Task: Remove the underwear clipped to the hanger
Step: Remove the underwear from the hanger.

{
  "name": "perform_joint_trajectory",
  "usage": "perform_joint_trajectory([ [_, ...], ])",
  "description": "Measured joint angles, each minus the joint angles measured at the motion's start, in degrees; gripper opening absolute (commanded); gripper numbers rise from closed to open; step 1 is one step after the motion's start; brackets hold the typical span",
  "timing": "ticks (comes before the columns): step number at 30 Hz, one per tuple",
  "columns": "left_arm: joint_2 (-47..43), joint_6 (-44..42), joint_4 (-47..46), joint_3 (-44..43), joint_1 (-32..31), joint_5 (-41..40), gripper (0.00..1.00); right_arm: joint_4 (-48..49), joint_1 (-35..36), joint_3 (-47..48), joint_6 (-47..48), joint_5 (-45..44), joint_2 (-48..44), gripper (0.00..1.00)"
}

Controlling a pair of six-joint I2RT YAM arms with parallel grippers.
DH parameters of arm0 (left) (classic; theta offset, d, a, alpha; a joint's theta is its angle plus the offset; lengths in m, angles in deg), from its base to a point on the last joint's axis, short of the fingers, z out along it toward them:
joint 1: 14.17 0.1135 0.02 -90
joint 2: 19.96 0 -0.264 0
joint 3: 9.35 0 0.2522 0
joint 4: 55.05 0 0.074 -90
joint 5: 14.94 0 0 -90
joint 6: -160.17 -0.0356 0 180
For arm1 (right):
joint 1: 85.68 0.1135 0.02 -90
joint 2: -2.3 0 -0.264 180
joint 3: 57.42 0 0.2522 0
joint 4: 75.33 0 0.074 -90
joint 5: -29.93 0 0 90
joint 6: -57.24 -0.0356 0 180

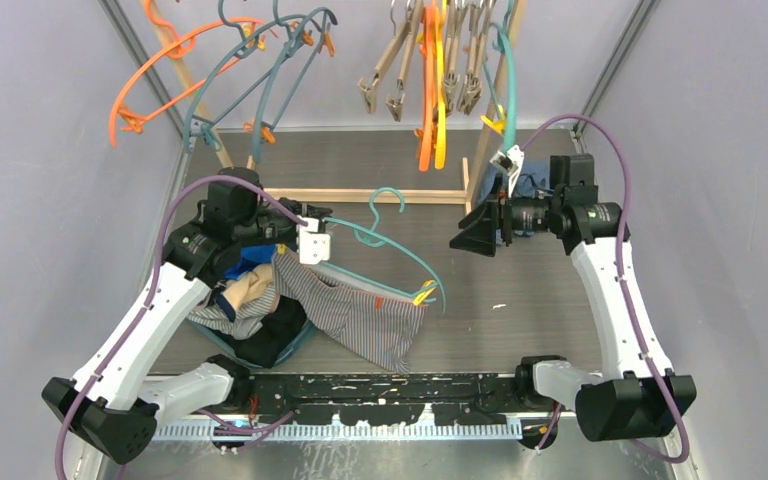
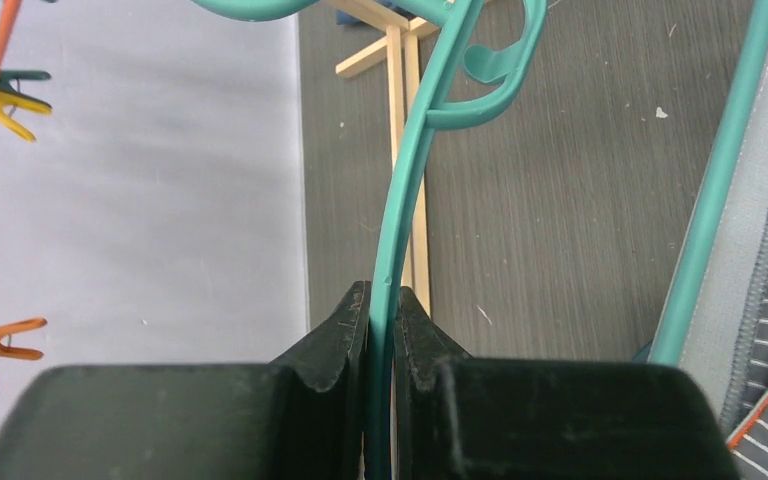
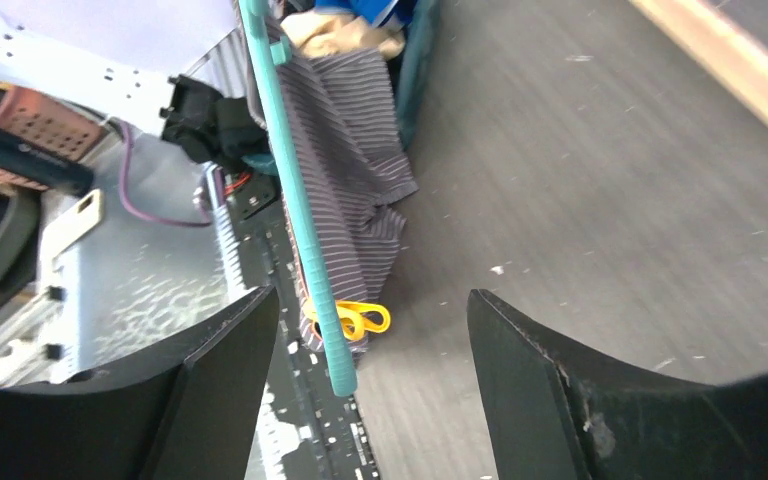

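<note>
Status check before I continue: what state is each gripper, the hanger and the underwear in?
Left gripper: shut on teal hanger.
Right gripper: open, empty, clear of the hanger.
Pinstriped underwear: hanging from the hanger, yellow clip at its corner.
Other underwear: piled loose, off the hanger.

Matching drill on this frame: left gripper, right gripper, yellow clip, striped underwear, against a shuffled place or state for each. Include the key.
1. left gripper
2. right gripper
3. yellow clip
4. striped underwear

A. open, empty
B. spread out under the hanger
C. shut on the hanger
D. at the hanger's tip

Pairs: 1-C, 2-A, 3-D, 4-B
</note>
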Motion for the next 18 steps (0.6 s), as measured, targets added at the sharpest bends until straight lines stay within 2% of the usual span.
perform_joint_trajectory([
  [5, 0.0, 3.3, 0.5, 0.0, 0.0, -0.7, 0.0, 1.7, 0.7, 1.3, -0.4, -2.4, -3.2, 0.8],
  [9, 0.0, 8.3, -0.4, 0.0, -0.2, 1.2, 0.0, 4.1, 7.2, -0.3, -1.0, -5.1, -4.5, 0.81],
  [11, 0.0, 10.7, -1.2, 0.0, -0.3, 2.2, 0.0, 6.3, 10.5, -2.8, -1.7, -6.4, -5.3, 0.78],
  [16, 0.0, 14.9, -2.7, 0.0, -0.3, 4.1, 0.0, 8.5, 13.5, -6.3, -2.1, -7.3, -5.5, 0.58],
  [18, 0.0, 16.2, -3.4, 0.0, -0.3, 4.5, 0.0, 8.9, 14.0, -6.5, -1.6, -7.0, -5.4, 0.43],
])
